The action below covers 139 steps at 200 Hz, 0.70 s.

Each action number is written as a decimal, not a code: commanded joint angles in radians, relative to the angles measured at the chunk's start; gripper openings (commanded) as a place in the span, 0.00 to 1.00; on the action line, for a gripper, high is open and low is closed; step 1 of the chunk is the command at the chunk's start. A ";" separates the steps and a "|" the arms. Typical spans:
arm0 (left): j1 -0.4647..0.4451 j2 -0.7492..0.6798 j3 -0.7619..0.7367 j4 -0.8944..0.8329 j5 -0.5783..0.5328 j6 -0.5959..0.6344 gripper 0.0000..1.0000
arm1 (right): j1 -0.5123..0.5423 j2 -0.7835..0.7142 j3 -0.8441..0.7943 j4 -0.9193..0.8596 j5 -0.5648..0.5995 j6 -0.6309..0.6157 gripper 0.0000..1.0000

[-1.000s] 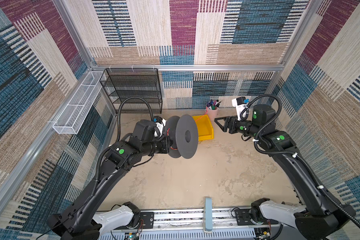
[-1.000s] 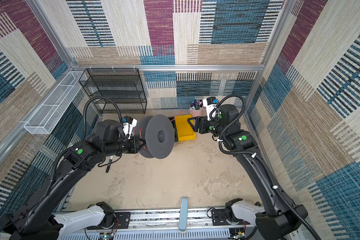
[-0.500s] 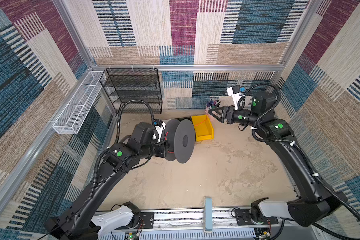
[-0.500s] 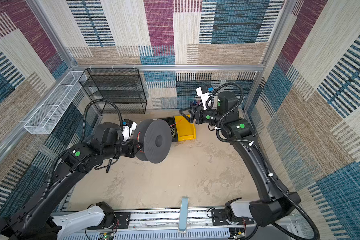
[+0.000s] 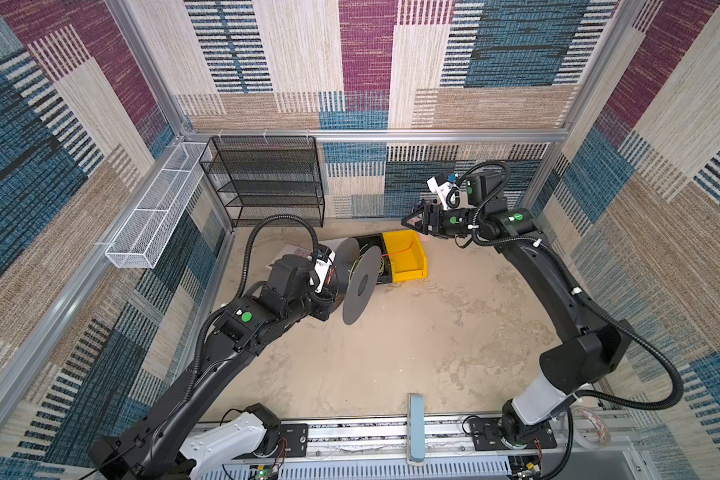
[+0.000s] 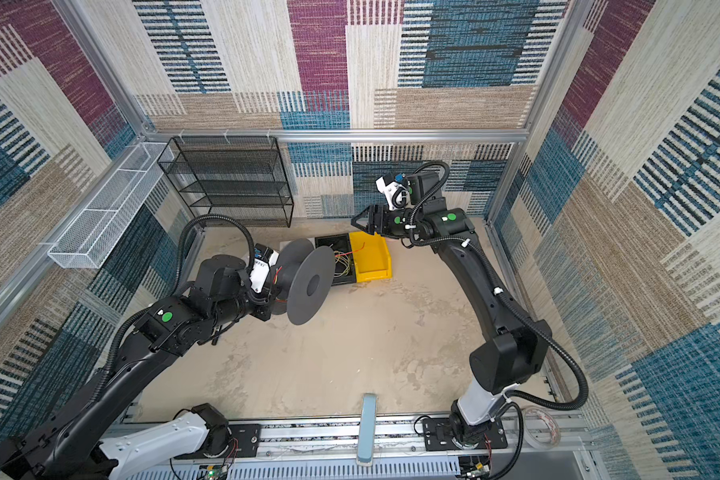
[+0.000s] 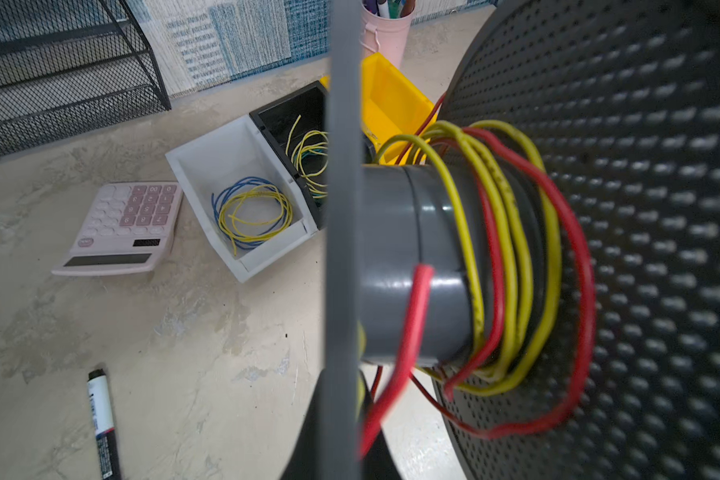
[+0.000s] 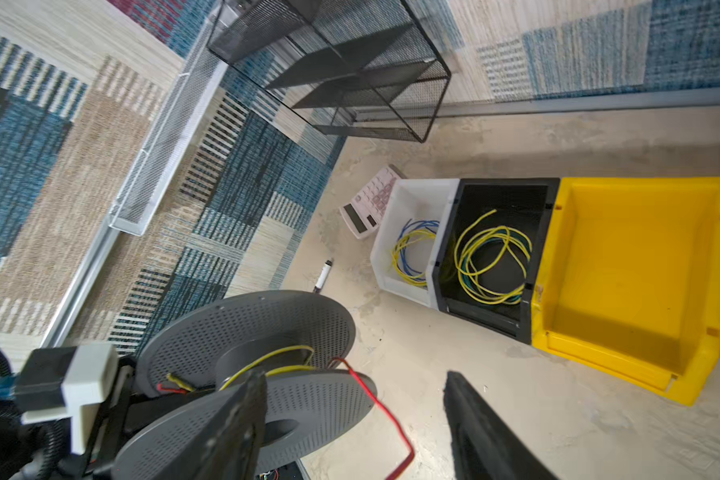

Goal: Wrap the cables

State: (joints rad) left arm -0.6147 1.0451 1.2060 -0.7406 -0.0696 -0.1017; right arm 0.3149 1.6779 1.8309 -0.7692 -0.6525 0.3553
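My left gripper (image 5: 330, 291) is shut on the near flange of a grey perforated spool (image 5: 360, 286), held above the floor with its flanges upright. The flange runs edge-on between my left fingers in the left wrist view. The cables, one red-orange wire (image 7: 491, 232), lie in loose turns on the spool's hub (image 7: 391, 249) together with yellow-green wire. The wire's free end (image 8: 375, 403) trails off the spool toward the yellow bin (image 5: 420, 257). My right gripper (image 5: 410, 222) hovers open above that bin's back edge. The red end passes between its fingers (image 8: 474, 415) in the right wrist view, untouched.
A black bin (image 8: 449, 232) holds a yellow-green coil and a white bin (image 7: 192, 174) a blue-and-yellow coil, both beside the yellow bin. A pink calculator (image 7: 121, 224) and a marker (image 7: 100, 415) lie on the floor. A black mesh rack (image 5: 267, 183) and a pen cup (image 7: 385, 33) line the back, a white wire basket the left wall.
My right gripper has swung left and toward the back, over the yellow bin. My left arm has turned the spool more edge-on to the top views.
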 commanded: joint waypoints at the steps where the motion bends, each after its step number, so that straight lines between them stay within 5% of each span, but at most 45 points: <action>1: -0.017 -0.014 -0.021 0.122 -0.041 0.070 0.00 | 0.003 0.048 0.027 -0.048 0.038 -0.047 0.70; 61: -0.050 -0.031 -0.038 0.122 -0.136 0.124 0.00 | 0.013 0.184 0.166 -0.199 0.063 -0.126 0.69; 139: -0.063 -0.046 -0.057 0.122 -0.168 0.135 0.00 | 0.012 0.113 0.072 -0.315 -0.062 -0.159 0.66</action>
State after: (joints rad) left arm -0.6762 1.0080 1.1500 -0.6922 -0.2115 0.0189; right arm 0.3271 1.8187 1.9194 -1.0443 -0.6605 0.2150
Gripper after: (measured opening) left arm 0.080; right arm 0.661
